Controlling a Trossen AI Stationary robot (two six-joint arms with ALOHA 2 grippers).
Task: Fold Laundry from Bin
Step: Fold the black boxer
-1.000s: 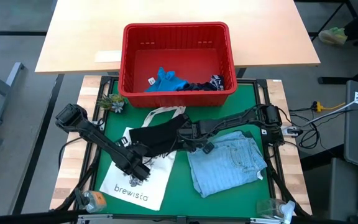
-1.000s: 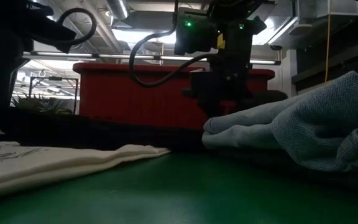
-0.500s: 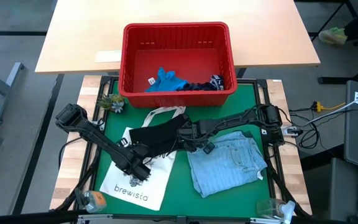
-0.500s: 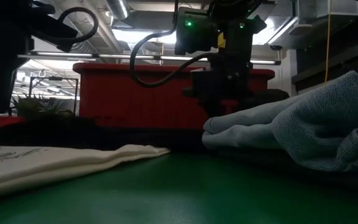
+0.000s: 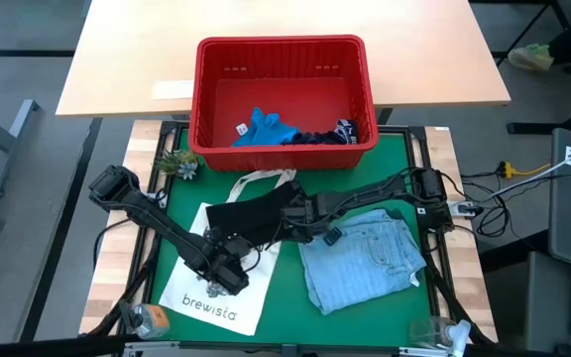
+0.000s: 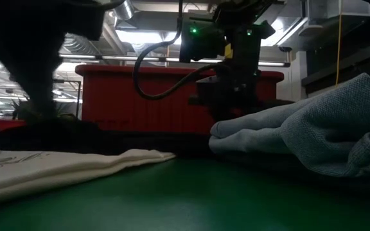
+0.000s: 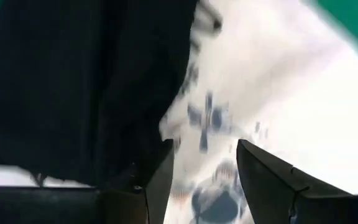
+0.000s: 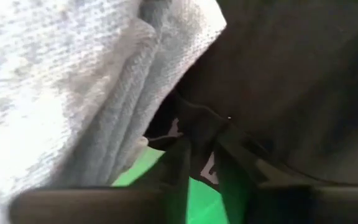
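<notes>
A dark garment (image 5: 251, 216) lies spread over the white tote bag (image 5: 211, 297) and the green mat. A pair of light blue jeans lies folded to its right. The red bin (image 5: 281, 45) at the far edge holds a bright blue garment (image 5: 264, 127) and a dark navy one (image 5: 327, 136). My right gripper (image 5: 300, 230) points down at the dark garment's right edge, shut on it. My left gripper (image 7: 204, 177) hovers open over the tote's print, beside the dark garment's near edge (image 7: 104, 124), nothing between its fingers. My right gripper pinches a bit of the dark garment's right edge (image 8: 197, 134) between its two fingers, right beside the jeans (image 8: 73, 93). The fingers come from above, pointing down. The rest of the garment lies flat on the mat and the tote.
A small plant (image 5: 178, 164) stands at the mat's far left corner. An orange-capped bottle (image 5: 147, 318) and a clear item (image 5: 434, 332) sit at the near corners. Bare green mat (image 5: 285, 307) lies between tote and jeans. A wooden table (image 5: 127, 59) stands behind.
My left gripper has swung a little toward the table's right over the tote and tipped its fingers. In the low view its arm has come further into the picture. The garments lie as before.
</notes>
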